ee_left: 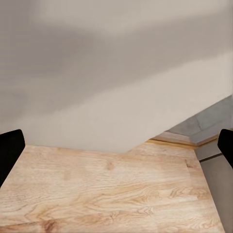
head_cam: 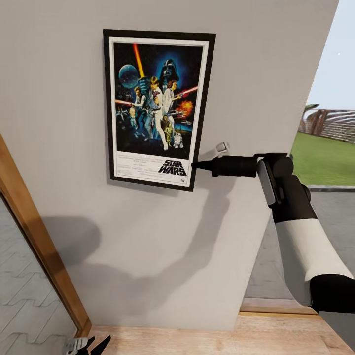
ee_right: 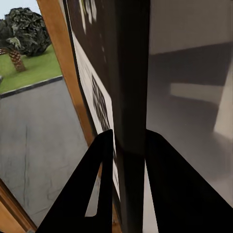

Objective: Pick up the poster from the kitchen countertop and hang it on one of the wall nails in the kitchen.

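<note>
Black fingers (ee_right: 127, 160) of the right arm pinch the poster (head_cam: 155, 106) by its lower right edge just off the wall (head_cam: 256, 64), left fingers (head_cam: 88, 345) spread empty, so next it must hook on and let go.

Wall (head_cam: 256, 74): plain pale grey, vertical, carrying one item. Poster (head_cam: 157, 106): black-framed, white-bordered, portrait, held just off wall, slightly tilted. Raised surface below (head_cam: 197, 340): light wood planks meeting wall base; nothing seen lying on it.

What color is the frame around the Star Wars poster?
Black, around a white border on the poster; clearest in the head view.
</note>
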